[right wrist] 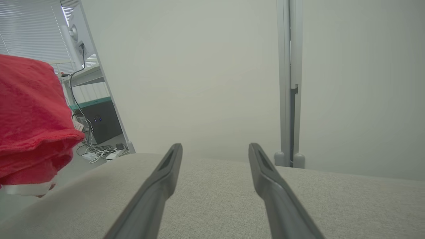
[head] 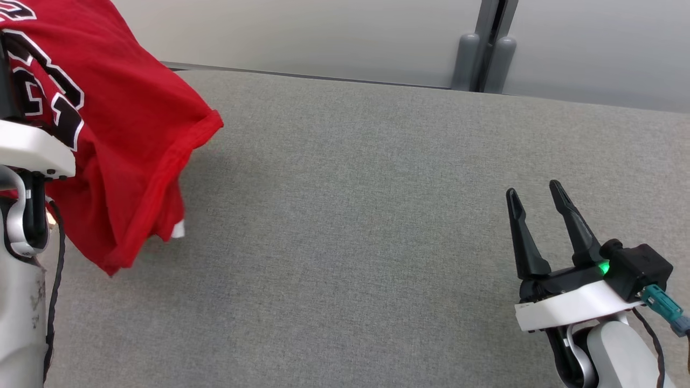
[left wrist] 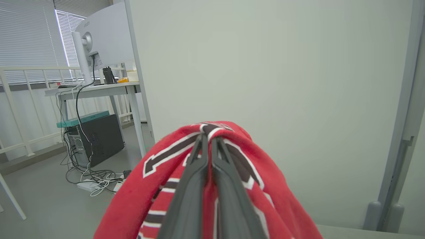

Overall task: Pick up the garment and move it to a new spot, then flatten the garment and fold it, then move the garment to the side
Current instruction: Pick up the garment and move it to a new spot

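Head view, left to right: at 9 o'clock you've got the left arm (head: 24, 148), with the red garment (head: 124, 134) hanging from its gripper from 10 to 8 o'clock. It hangs lifted over the left end of the grey table (head: 350, 215); can't tell if its hem touches the top. At 12 to 1 o'clock a partition wall (head: 323, 32) and its post (head: 488, 48) close off the far edge. At 4 o'clock the right gripper (head: 535, 191) sits over bare table, jaws spread, nothing in them.

Left wrist view: desk (left wrist: 96, 89), monitor (left wrist: 106, 36), computer tower (left wrist: 99, 137) and cables (left wrist: 93, 176) at 9 o'clock. At 6 o'clock the left gripper (left wrist: 209, 137) is clenched on the garment, cloth bunched over the tips.
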